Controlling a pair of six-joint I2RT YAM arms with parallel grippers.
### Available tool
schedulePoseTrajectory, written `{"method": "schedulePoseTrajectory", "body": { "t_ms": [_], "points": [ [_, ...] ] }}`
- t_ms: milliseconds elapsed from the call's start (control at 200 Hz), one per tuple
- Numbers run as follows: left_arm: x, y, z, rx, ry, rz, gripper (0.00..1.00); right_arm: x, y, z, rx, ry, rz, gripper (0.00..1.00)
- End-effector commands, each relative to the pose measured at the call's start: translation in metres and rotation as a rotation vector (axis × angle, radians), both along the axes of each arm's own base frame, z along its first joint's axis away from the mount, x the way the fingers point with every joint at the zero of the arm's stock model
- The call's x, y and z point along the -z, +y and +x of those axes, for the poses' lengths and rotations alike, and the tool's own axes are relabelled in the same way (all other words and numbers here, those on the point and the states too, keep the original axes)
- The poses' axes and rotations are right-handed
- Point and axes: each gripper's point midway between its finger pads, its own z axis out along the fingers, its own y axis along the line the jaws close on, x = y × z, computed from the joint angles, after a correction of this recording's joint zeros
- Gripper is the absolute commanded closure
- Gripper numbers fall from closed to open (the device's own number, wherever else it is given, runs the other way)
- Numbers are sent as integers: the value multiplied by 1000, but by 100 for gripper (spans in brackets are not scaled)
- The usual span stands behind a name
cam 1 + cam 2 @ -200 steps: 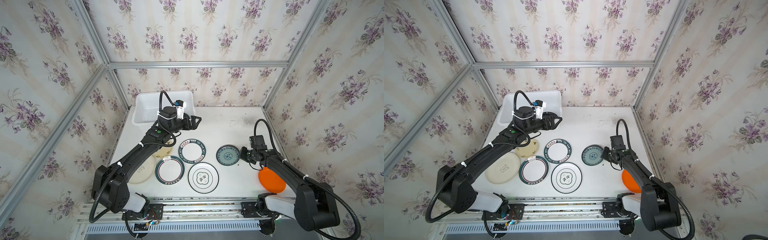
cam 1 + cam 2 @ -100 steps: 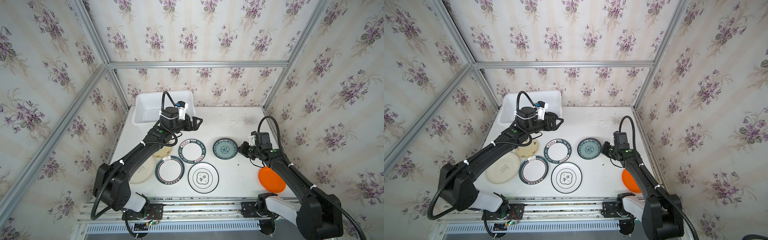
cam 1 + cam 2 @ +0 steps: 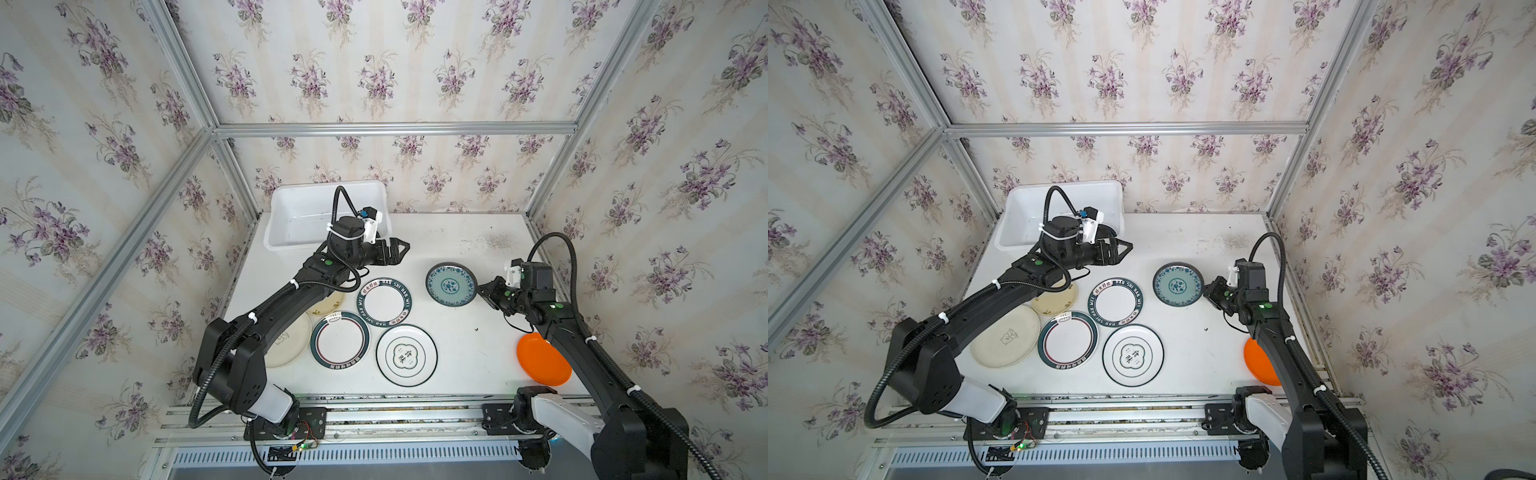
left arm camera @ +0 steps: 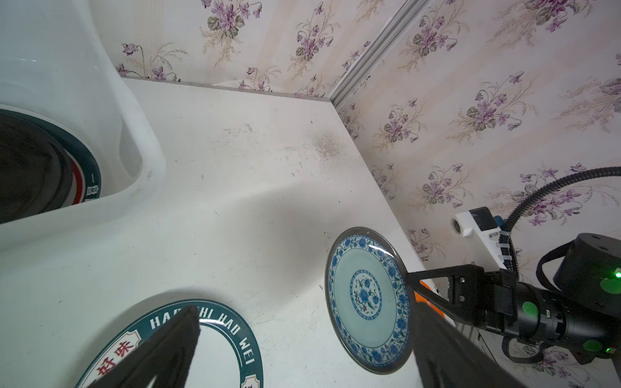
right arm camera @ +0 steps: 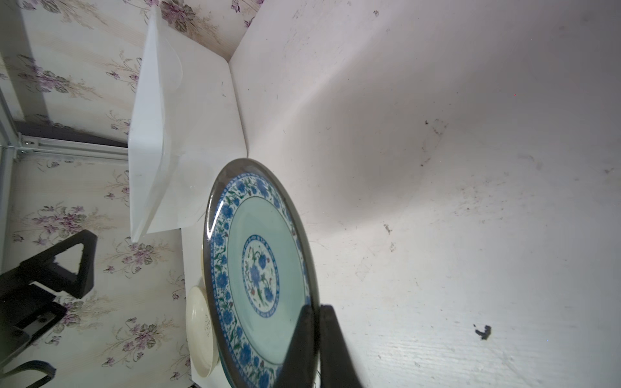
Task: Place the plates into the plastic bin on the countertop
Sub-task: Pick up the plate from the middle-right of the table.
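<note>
My right gripper is shut on the rim of a blue-green patterned plate, which hangs tilted above the countertop. My left gripper is open and empty, just in front of the white plastic bin. In the left wrist view a black plate and a green-rimmed plate lie in the bin. On the countertop lie a green lettered plate, a green-banded plate, a dark-rimmed white plate and an orange plate.
Two cream plates, a large one and a small one, lie partly under the left arm. Aluminium rails and flowered walls close in the countertop on three sides. A scuffed dark patch marks the back right.
The right gripper has lifted the blue-green plate off the countertop and carried it toward the back. The left gripper has shifted a little to the right, staying open.
</note>
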Motion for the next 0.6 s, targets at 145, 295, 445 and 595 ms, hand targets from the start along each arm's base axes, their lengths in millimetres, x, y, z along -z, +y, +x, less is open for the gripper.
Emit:
{"method": "schedulePoseTrajectory", "body": {
  "t_ms": [145,295,445,595],
  "points": [
    [4,-28,-7,82,24,-48,26,-30,4,13,1,-101,61,100],
    [13,-49,-12,131,55,-69,41,-34,5,14,0,-114,72,100],
    [21,-66,-13,167,80,-70,49,-33,5,13,-2,-114,74,100],
    [28,-79,-16,201,109,-76,56,-36,8,12,-13,-135,91,100]
  ]
}}
